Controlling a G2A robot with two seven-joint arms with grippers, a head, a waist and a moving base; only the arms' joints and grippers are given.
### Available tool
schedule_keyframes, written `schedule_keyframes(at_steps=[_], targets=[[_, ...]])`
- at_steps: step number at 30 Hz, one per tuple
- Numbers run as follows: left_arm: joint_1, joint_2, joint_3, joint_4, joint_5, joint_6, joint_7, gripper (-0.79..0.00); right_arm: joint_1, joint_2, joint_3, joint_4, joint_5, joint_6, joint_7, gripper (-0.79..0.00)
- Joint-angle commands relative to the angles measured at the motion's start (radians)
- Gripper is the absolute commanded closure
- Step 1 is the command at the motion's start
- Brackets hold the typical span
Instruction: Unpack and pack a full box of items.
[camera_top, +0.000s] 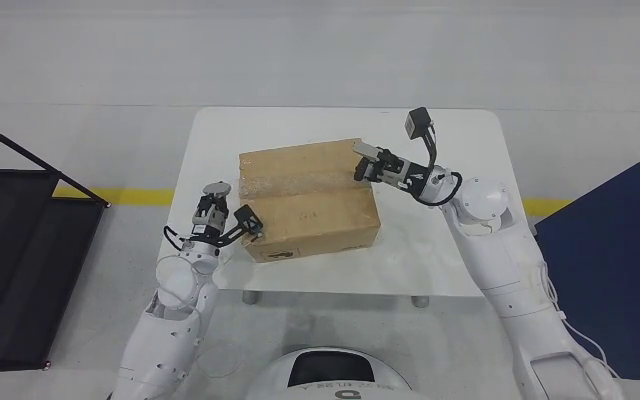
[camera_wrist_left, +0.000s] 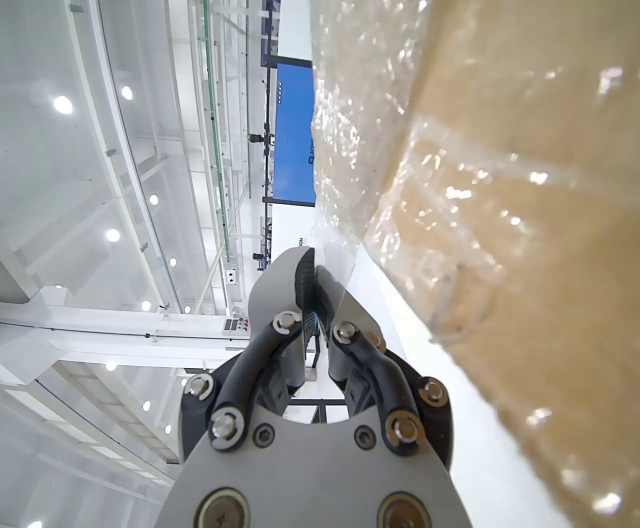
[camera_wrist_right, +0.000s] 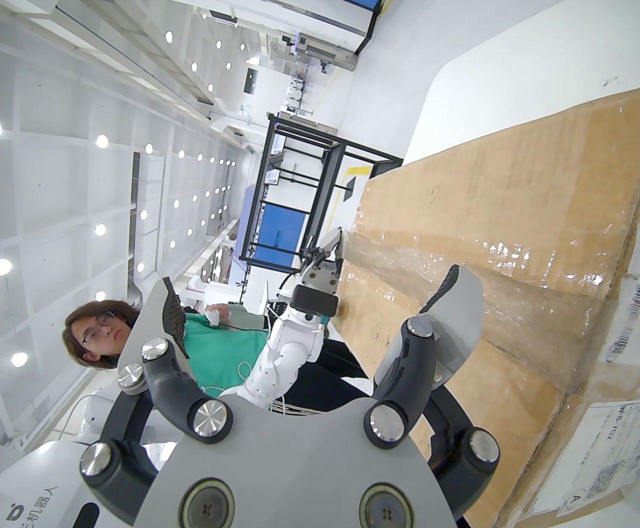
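A closed cardboard box (camera_top: 310, 200) lies across the middle of the white table (camera_top: 450, 140), its centre seam sealed with clear tape (camera_wrist_right: 450, 265). My left gripper (camera_top: 221, 188) sits at the box's left end, where the tape (camera_wrist_left: 350, 165) wraps down the side. In the left wrist view its fingers (camera_wrist_left: 306, 280) are pressed together with a thin clear flap of tape (camera_wrist_left: 345, 272) caught between them. My right gripper (camera_top: 362, 165) hovers open at the box's far right corner; in its wrist view one finger (camera_wrist_right: 457, 295) hangs over the taped seam.
A white shipping label (camera_wrist_right: 600, 460) is stuck on the box's right end. A black frame (camera_top: 40, 250) stands on the floor left of the table, and a blue panel (camera_top: 600, 260) to the right. Bare tabletop lies right of the box.
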Motion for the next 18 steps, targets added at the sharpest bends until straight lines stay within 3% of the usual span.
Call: schedule_keyframes(at_steps=[1, 6, 9, 14, 18], targets=[[0.005, 0.001, -0.019, -0.007, -0.028, -0.009, 0.001, -0.785, 0.000, 0.000, 0.000, 0.000, 0.000, 0.000, 0.000, -0.785], [0.030, 0.008, -0.094, -0.021, -0.127, -0.034, 0.049, -0.785, 0.000, 0.000, 0.000, 0.000, 0.000, 0.000, 0.000, -0.785], [0.053, 0.011, -0.143, -0.047, -0.302, -0.095, 0.142, -0.785, 0.000, 0.000, 0.000, 0.000, 0.000, 0.000, 0.000, -0.785], [0.067, 0.023, -0.285, -0.059, -0.790, -0.436, 0.340, -0.785, 0.000, 0.000, 0.000, 0.000, 0.000, 0.000, 0.000, -0.785], [0.018, 0.042, -0.373, 0.011, -0.986, -0.722, 0.364, -0.785, 0.000, 0.000, 0.000, 0.000, 0.000, 0.000, 0.000, -0.785]])
